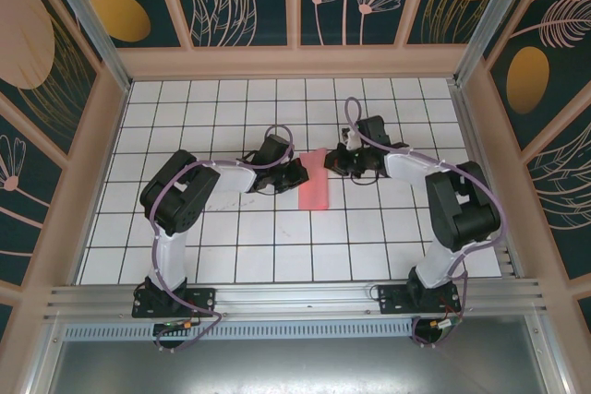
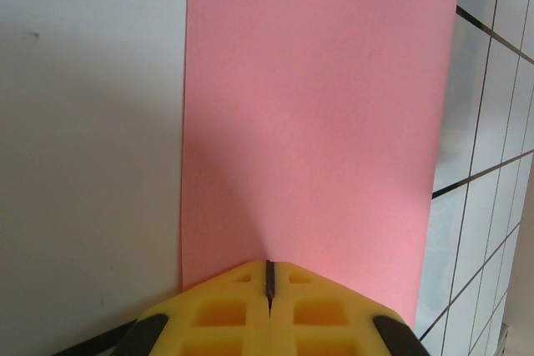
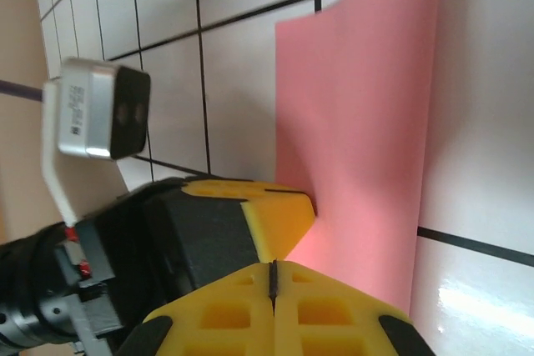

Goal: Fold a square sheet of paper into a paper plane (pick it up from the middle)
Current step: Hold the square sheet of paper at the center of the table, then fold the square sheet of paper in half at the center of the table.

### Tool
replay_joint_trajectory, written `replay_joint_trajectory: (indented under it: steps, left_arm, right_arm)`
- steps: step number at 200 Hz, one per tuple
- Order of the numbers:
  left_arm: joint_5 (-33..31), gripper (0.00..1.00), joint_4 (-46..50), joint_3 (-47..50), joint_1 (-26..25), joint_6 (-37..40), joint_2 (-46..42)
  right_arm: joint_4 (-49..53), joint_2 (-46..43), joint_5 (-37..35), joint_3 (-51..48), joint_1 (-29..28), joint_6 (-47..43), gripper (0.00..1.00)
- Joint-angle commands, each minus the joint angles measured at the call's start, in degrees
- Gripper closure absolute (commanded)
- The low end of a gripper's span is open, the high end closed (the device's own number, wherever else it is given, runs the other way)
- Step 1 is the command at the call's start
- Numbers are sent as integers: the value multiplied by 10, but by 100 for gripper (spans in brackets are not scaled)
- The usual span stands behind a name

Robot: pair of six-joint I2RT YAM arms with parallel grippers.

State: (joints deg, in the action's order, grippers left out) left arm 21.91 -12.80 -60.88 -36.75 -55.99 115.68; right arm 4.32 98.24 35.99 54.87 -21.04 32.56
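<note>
Top view: left gripper (image 1: 294,173) sits low over the white grid table (image 1: 231,237), at the left long edge of the sheet of paper (image 1: 315,184). Left wrist view: its yellow fingers (image 2: 225,314) are pressed together, tips meeting the sheet's near edge; cannot tell whether paper is caught between them.

The sheet lies mid-table between the two grippers, salmon-pink, showing as a narrow upright rectangle. Its far corner curls slightly in the right wrist view.

Right gripper (image 1: 336,162) is just beside the sheet's right edge near its far end, jaws pressed together; a grip on the paper cannot be confirmed.
</note>
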Motion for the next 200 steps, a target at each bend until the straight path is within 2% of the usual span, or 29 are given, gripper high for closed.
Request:
replay_joint_trajectory:
  steps: [1, 57, 160, 200]
  left_arm:
    - [-7, 100, 36, 14, -2, 12, 27]
    - [-6, 100, 40, 9, -3, 15, 31]
    - [-6, 100, 41, 10, -2, 17, 37]
    - [-6, 100, 42, 12, -3, 16, 35]
  right_arm:
    - [-53, 9, 43, -13, 0, 11, 100]
    - [-78, 47, 72, -27, 7, 7, 100]
    - [-64, 89, 34, -86, 40, -47, 100]
    - [-41, 32, 0, -73, 41, -41, 100]
